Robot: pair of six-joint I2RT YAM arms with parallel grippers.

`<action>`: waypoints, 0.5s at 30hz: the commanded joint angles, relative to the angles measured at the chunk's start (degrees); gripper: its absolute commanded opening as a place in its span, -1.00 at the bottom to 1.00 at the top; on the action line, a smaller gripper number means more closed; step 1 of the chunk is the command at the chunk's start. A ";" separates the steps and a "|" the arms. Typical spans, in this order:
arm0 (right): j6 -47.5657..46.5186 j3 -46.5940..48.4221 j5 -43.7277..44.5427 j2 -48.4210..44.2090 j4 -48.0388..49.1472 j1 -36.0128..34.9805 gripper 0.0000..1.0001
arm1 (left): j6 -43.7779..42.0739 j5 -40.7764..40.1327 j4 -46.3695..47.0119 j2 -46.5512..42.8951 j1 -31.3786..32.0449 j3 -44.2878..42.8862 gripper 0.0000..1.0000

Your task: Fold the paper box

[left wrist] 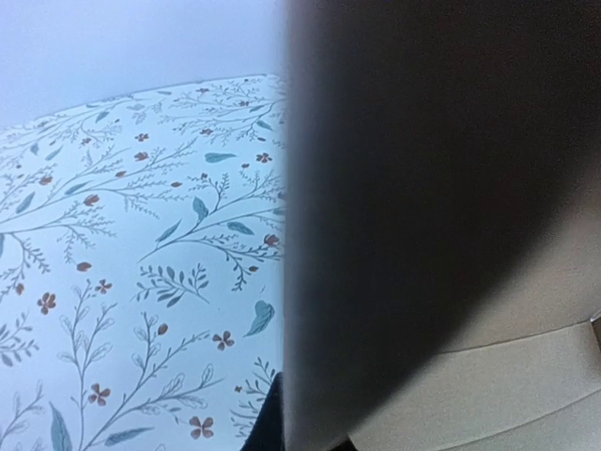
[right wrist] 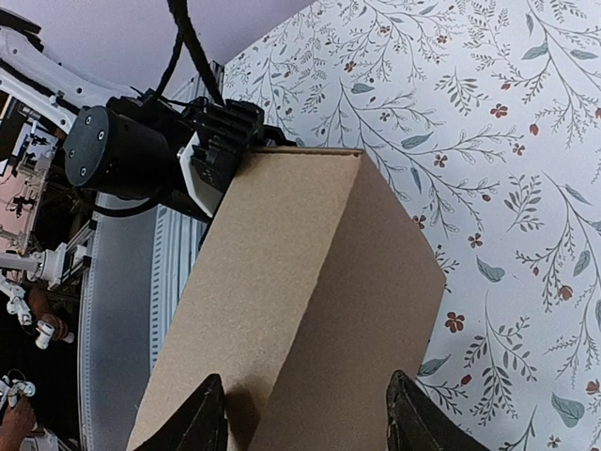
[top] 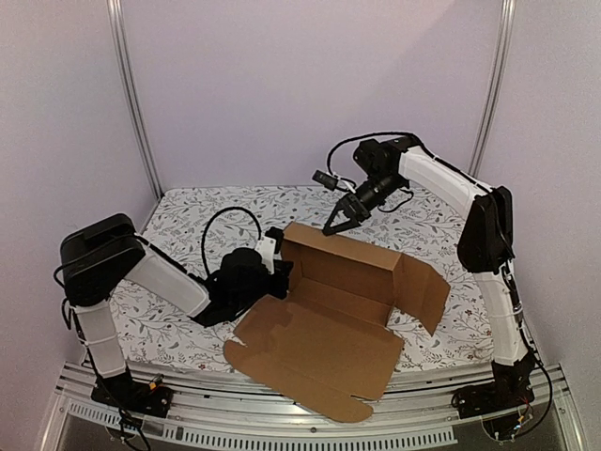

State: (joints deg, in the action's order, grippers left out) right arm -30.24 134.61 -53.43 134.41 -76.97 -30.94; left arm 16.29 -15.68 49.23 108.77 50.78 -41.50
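The paper box (top: 319,329) is brown corrugated cardboard, partly folded. Its back wall stands up, a side flap (top: 423,291) angles out at the right, and the lid panel lies flat over the near edge. My left gripper (top: 279,266) is at the box's left end. In the left wrist view the cardboard (left wrist: 441,188) sits between its fingers (left wrist: 268,423), so the gripper (left wrist: 319,434) looks shut on that end flap. My right gripper (top: 334,225) hangs open just above the back wall's top edge. In the right wrist view its fingertips (right wrist: 202,423) straddle the cardboard (right wrist: 310,282); the gripper (right wrist: 308,427) grips nothing.
A floral tablecloth (top: 188,216) covers the table. An aluminium rail (top: 282,427) runs along the near edge, under the box's overhanging lid. Two metal posts (top: 131,94) stand at the back corners. The left arm's black cable (top: 221,221) loops over the cloth.
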 commanded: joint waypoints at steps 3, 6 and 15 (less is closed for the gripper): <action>-1.46 -0.04 -2.34 3.22 -16.90 -2.42 0.14 | 9.14 -12.16 -7.87 -2.96 5.17 0.08 -1.00; -1.19 -0.57 -1.26 3.18 -15.59 -2.48 0.13 | 7.37 -13.41 -5.09 -0.98 5.83 1.37 -1.00; -2.95 -2.32 3.75 1.30 -15.40 -2.62 0.14 | -3.80 -9.33 26.23 7.02 5.95 9.49 -0.57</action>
State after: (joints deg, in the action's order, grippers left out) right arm -31.33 134.37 -55.29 136.22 -77.03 -33.36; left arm 17.50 -27.16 61.21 110.91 56.21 -34.72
